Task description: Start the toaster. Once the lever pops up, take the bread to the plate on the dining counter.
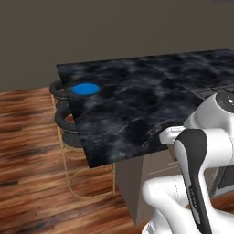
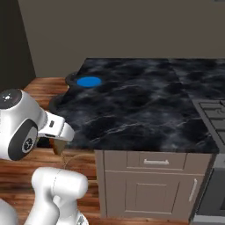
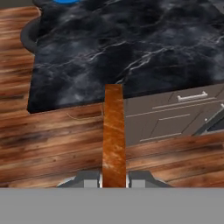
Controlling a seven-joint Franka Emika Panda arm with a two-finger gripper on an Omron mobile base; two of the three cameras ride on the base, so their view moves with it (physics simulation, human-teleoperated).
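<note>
Gripping the bread [image 3: 113, 135] edge-on, the gripper [image 3: 113, 180] has its fingers clamped on the slice (held over wooden floor), short of the dining counter [image 1: 137, 109], whose far corner carries the plate [image 1: 85, 89].

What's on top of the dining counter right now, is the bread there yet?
On the dining counter sits just the blue plate, bare, near the far corner above the stools. The bread is not on it: the tool holds it edge-on, short of the counter's near edge.
</note>
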